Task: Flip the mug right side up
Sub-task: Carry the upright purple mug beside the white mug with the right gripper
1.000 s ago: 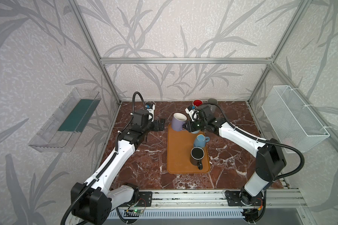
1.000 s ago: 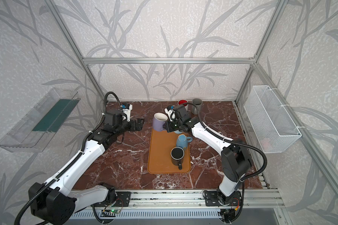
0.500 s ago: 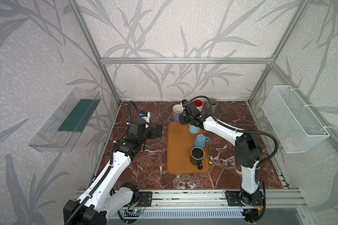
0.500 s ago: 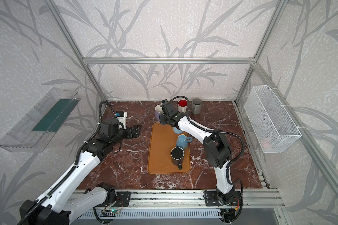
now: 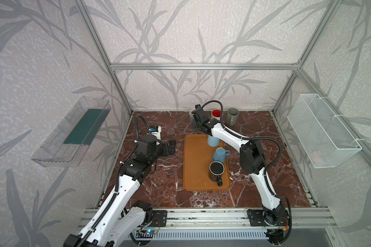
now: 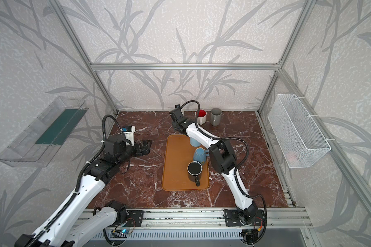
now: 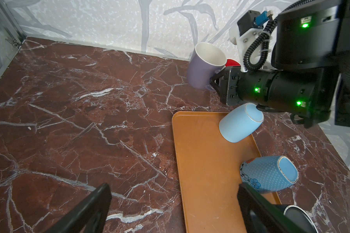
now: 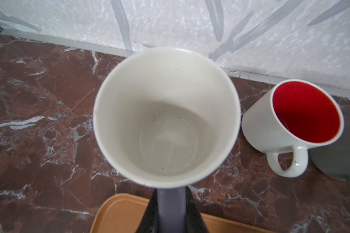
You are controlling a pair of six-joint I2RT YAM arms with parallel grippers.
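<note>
— Logging right gripper (image 8: 171,193): pinched on the handle of the purple mug (image 8: 166,117), mouth up, white inside showing.
— Location?
— Back of the tabletop (image 7: 69,100), just beside the red-lined white mug (image 8: 281,129), beyond the orange tray (image 7: 200,161). Base contact with tabletop: cannot tell.
— State of left gripper (image 5: 170,147)?
— Spread wide, over the tabletop left of the tray, well apart from every mug.
</note>
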